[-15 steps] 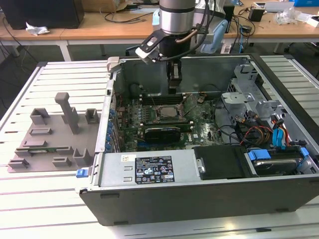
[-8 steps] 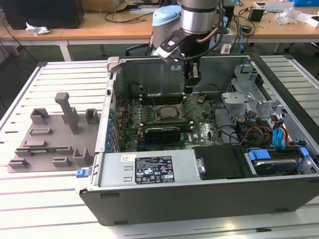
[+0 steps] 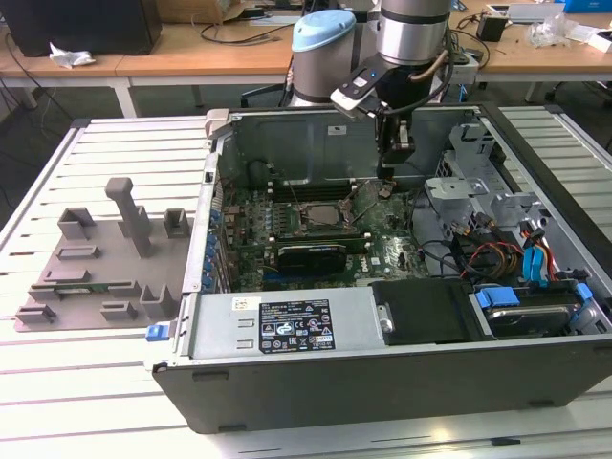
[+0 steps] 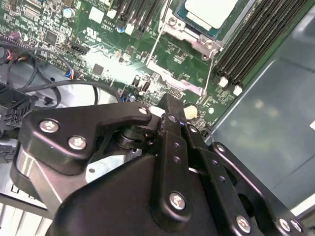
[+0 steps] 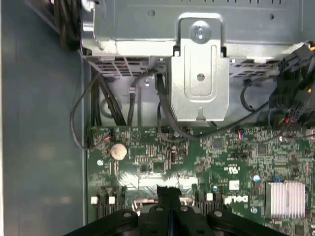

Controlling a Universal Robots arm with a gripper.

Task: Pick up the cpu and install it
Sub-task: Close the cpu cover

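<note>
Currently the gripper hangs inside the open computer case, low over the green motherboard and close to the case wall that lies farthest back in the exterior view. In both wrist views its black fingers lie pressed together with no gap, and nothing is clamped between them: the hand is closed and empty. The fingertips stand near a round coin cell at the edge of the board. The cpu lies flat in its socket on the motherboard, silver top up, with the metal socket frame at its side and the memory slots just beside it. The cpu is apart from the gripper and not touched by it. In the exterior view, a grey tray with moulded blocks rests on the slatted table, to the exterior view's left of the case
</note>
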